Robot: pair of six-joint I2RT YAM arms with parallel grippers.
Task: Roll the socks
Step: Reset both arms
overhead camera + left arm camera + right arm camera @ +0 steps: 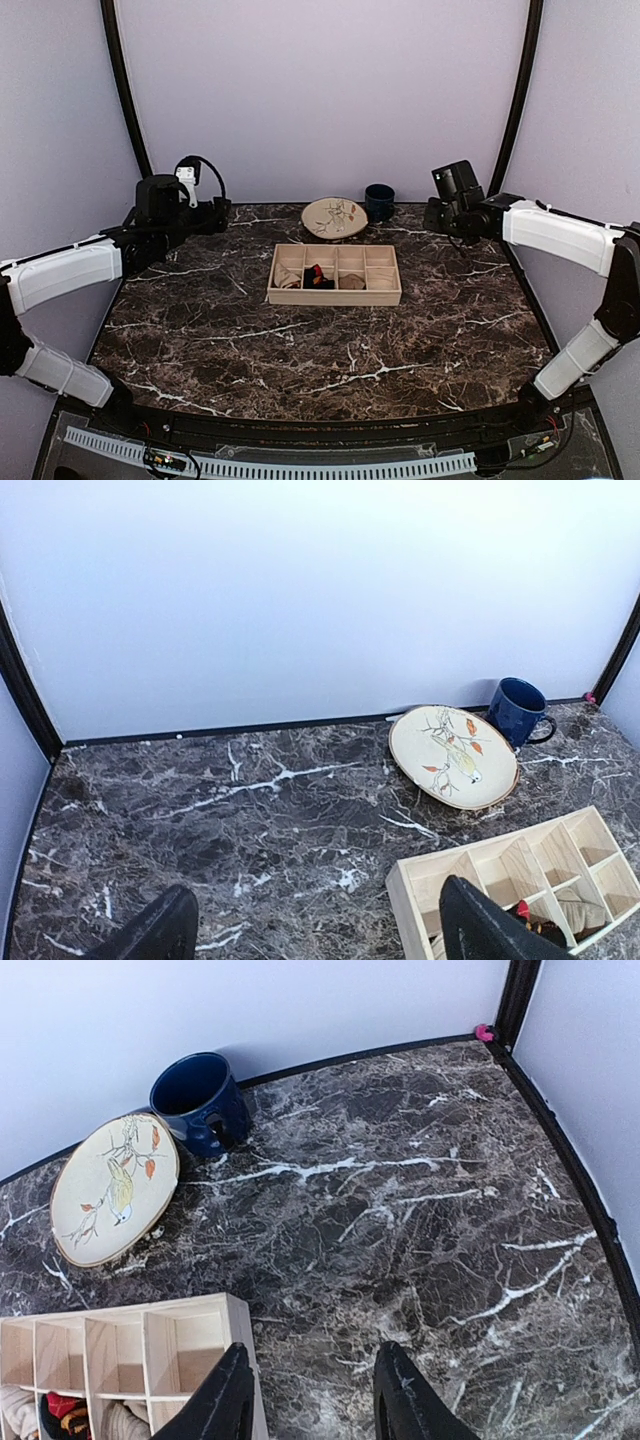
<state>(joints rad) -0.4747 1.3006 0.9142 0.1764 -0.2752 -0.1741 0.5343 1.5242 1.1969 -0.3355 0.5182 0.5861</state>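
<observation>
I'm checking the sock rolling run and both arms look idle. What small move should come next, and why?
Probably swing the left gripper in over the wooden tray, toward the beige sock at its left end: that gripper and the right gripper hang open and empty, well clear of the tray.

The table point(300, 350) is dark brown stone with thin white lines. Pale, plain walls point(320, 90) stand around it on three sides. Black poles point(124, 90) curve up in the back corners. The light is soft.
</observation>
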